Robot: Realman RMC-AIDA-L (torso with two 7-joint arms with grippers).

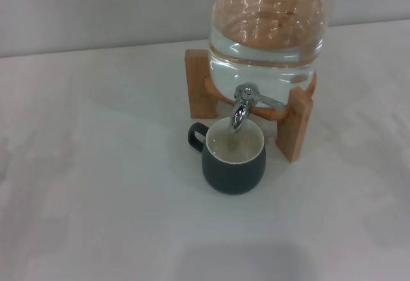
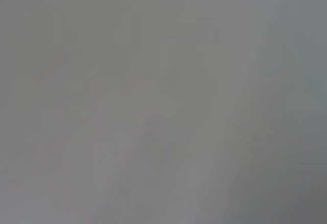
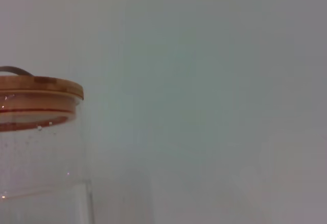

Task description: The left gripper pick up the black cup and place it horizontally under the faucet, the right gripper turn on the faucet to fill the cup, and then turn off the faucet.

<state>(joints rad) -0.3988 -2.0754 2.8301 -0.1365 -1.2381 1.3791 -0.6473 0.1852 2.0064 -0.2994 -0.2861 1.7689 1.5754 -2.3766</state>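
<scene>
Here, the black cup [image 1: 233, 159] stands upright under the chrome faucet [image 1: 242, 105].
Neither gripper is in view, so the state of the jaws cannot be told.

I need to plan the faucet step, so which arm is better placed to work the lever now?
Probably the right: its wrist view shows the glass jar close by, and the faucet lever points toward the robot's right. Neither tool appears in the head view.

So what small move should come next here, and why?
Probably the right gripper should come in to the faucet lever. The black cup already stands under the spout, and neither gripper shows in the head view. I cannot tell whether water is running.
</scene>
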